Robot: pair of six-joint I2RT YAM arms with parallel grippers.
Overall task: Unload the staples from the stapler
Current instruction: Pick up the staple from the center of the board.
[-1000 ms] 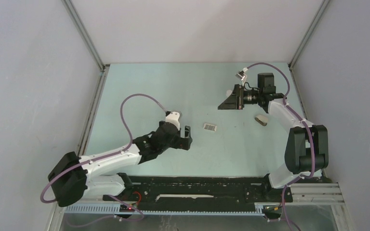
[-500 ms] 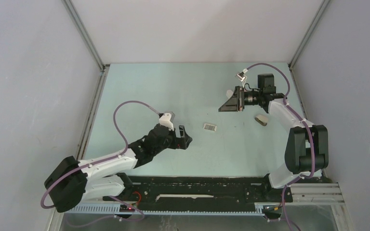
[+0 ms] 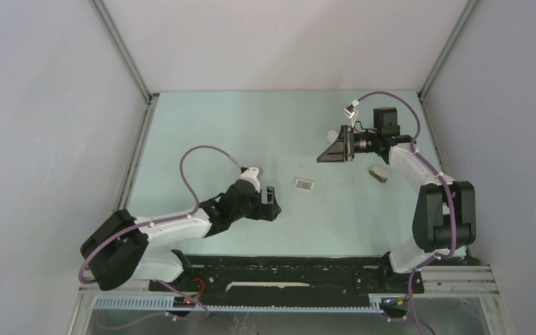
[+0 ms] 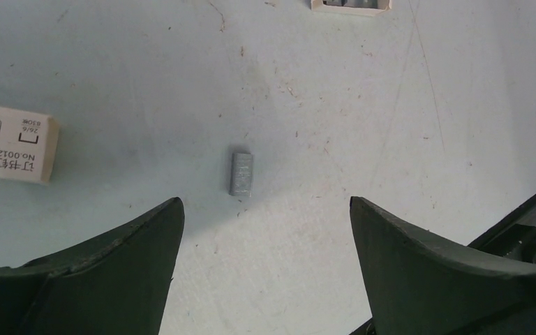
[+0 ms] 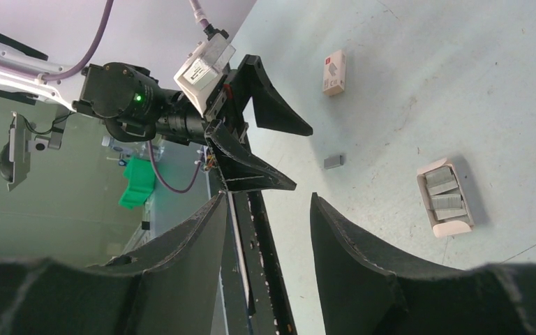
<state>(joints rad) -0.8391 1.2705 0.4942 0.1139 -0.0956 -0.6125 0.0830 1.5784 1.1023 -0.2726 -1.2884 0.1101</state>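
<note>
While the right arm held the same pose at the far right of the pale green table [image 3: 251, 125] as a second before, the left arm had changed its posture. Its shoulder and elbow had swung inward and toward the table, and its purple cable [image 3: 206, 150] now looped farther right. The left gripper [image 4: 265, 202] had barely shifted from its spot near the table's middle. It pointed down, fingers spread wide, nothing gripped. Directly beneath that gap lay the staples [image 4: 242, 173], one short dark-grey strip flat on the table, touching neither finger. A closed white box [image 4: 14, 143] with printed lettering lay to one side of the strip, well apart from it. An open tray [image 3: 304, 183] holding more grey strips lay just right of the left gripper in the overhead view, where it had been before. The right gripper [image 5: 266, 197] hovered above the table, aimed across it toward the left arm, its fingers partly parted with nothing between them. A small beige object [image 3: 379, 173] lay on the table near the right arm, unmoved; what it was could not be told.
</note>
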